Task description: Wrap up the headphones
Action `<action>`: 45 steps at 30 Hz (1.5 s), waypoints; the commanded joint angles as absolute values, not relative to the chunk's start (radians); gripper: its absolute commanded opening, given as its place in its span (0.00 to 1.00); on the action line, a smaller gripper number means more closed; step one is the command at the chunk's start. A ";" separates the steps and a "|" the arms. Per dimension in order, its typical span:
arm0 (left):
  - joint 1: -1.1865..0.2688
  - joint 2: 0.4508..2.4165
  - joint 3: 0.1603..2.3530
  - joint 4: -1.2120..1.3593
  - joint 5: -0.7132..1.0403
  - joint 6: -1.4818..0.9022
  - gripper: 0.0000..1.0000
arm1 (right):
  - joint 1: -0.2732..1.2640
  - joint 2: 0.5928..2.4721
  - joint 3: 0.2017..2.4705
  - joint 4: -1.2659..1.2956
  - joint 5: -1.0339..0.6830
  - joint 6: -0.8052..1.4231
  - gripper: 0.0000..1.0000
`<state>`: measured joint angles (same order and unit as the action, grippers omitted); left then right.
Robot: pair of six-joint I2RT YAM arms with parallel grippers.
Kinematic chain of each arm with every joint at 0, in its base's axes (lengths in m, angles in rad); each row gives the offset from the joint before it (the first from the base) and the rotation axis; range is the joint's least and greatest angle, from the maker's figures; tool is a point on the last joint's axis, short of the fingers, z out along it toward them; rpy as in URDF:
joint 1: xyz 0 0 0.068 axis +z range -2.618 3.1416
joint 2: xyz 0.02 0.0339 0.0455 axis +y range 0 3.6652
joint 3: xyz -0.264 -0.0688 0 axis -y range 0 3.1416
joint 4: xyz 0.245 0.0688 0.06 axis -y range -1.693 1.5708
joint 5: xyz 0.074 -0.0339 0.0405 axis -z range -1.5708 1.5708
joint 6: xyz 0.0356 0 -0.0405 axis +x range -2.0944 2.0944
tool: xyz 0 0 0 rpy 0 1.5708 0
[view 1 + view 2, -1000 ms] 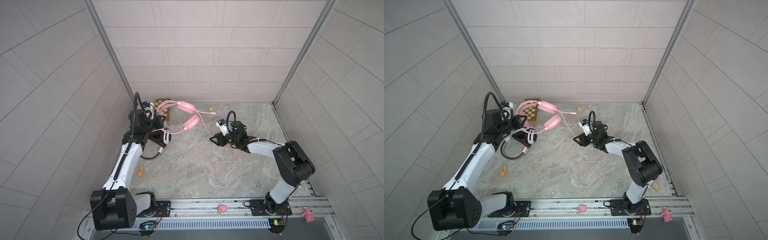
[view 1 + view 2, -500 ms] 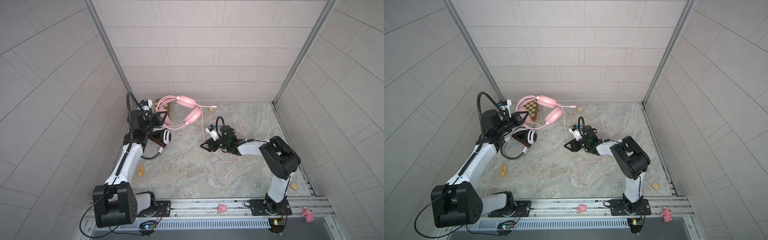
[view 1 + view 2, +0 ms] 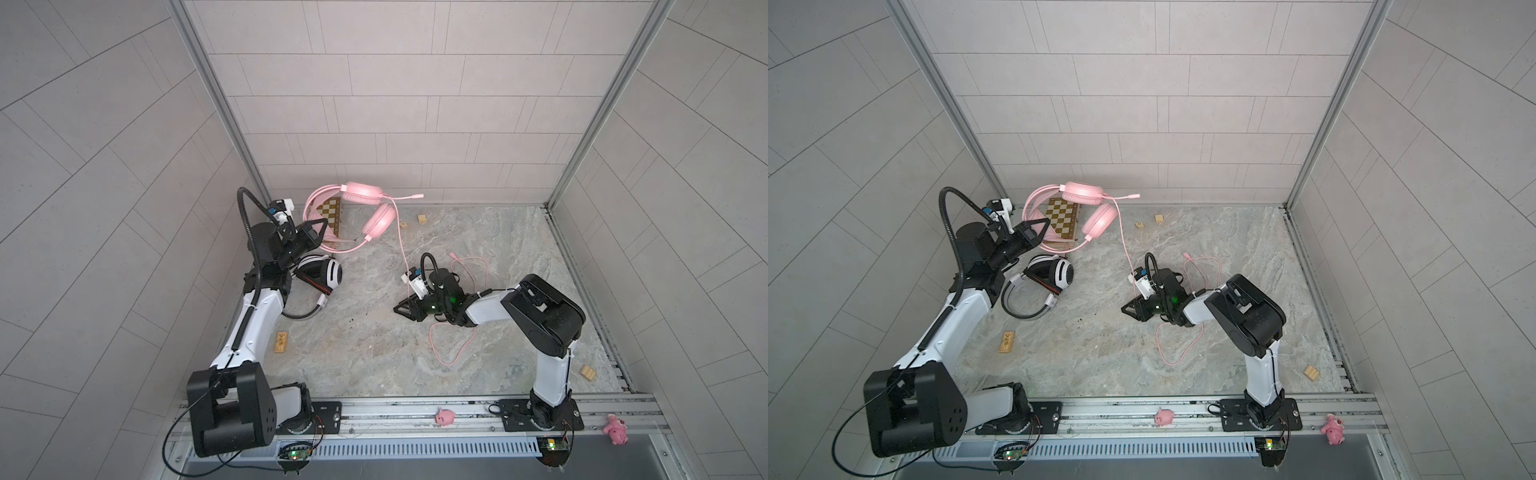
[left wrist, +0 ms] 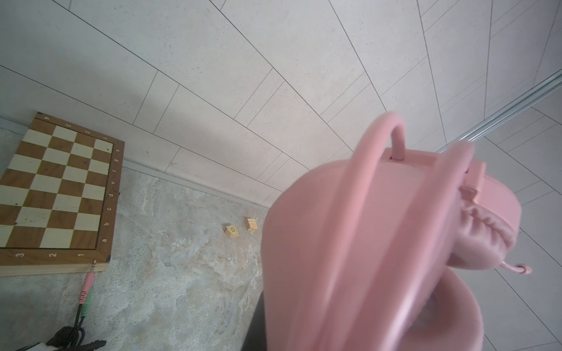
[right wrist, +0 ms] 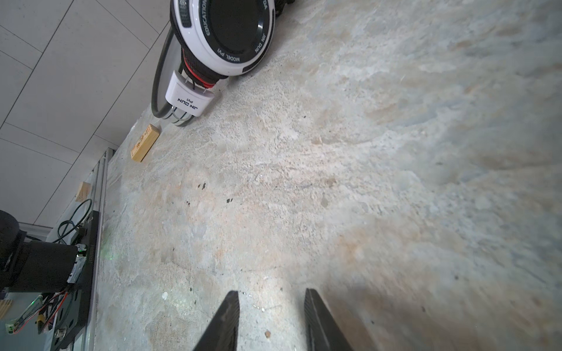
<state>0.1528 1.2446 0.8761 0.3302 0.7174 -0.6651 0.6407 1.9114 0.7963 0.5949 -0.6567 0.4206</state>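
Now lower: right hand (image 3: pixel 398 309), empty; pink headset (image 3: pixel 361 193) gripped by left hand (image 3: pixel 321 229).

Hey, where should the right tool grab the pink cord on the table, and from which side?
Probably the loose loop of the pink cord nearest the rail, from straight above, jaws across the strand. There it lies flat and alone on bare table, close to the open right tool, away from the stretch hanging from the pink headset.
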 commanded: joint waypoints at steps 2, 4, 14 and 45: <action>0.180 1.199 0.865 0.432 0.672 -0.709 0.00 | 0.647 1.853 0.755 0.639 -0.604 0.459 0.30; 0.193 1.187 0.859 0.424 0.643 -0.712 0.00 | 0.650 1.826 0.743 0.616 -0.580 0.459 0.28; 0.232 1.150 0.837 0.366 0.457 -0.756 0.00 | 0.658 1.759 0.672 0.609 -0.532 0.490 0.22; -0.103 1.187 1.069 -0.184 0.390 -0.195 0.00 | 0.697 1.154 1.240 -0.512 -0.045 0.039 0.03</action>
